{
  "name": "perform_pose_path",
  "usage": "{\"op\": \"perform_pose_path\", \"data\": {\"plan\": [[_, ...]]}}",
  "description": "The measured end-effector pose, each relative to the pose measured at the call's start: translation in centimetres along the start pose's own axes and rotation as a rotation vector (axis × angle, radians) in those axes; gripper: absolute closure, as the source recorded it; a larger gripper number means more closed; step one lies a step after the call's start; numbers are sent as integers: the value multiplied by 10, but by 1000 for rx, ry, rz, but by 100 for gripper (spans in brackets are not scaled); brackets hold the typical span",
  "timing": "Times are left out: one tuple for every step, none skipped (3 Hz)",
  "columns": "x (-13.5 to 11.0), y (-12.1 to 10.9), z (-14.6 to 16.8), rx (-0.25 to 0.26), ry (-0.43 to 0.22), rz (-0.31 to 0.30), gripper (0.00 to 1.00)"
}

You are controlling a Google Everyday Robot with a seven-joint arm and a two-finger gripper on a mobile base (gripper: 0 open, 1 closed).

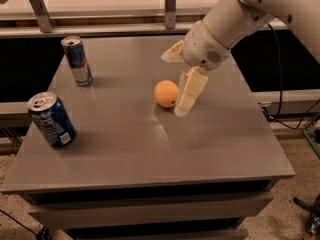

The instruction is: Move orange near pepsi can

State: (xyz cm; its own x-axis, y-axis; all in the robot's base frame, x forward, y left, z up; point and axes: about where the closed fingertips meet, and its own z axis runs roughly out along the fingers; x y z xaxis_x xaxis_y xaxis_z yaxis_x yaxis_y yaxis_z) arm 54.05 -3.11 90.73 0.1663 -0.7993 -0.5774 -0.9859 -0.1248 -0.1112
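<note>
The orange (166, 93) sits on the grey table (150, 149) near its middle. The pepsi can (51, 119), dark blue with a silver top and a white label patch, stands near the table's left edge, well left of the orange. My gripper (186, 101) hangs from the white arm coming in from the upper right. It is low over the table, right beside the orange on its right side, its cream finger (190, 90) pointing down next to the fruit.
A slimmer blue-and-silver can (77, 60) stands at the back left of the table. A rail with metal posts (170, 4) runs behind the table. Cables (277, 84) hang at the right, over a speckled floor.
</note>
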Motion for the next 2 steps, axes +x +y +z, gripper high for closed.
{"op": "perform_pose_path", "data": {"plan": [[5,-6,23,-17,-3,-3,0],[17,-17,35,-13,7,18,0]]}}
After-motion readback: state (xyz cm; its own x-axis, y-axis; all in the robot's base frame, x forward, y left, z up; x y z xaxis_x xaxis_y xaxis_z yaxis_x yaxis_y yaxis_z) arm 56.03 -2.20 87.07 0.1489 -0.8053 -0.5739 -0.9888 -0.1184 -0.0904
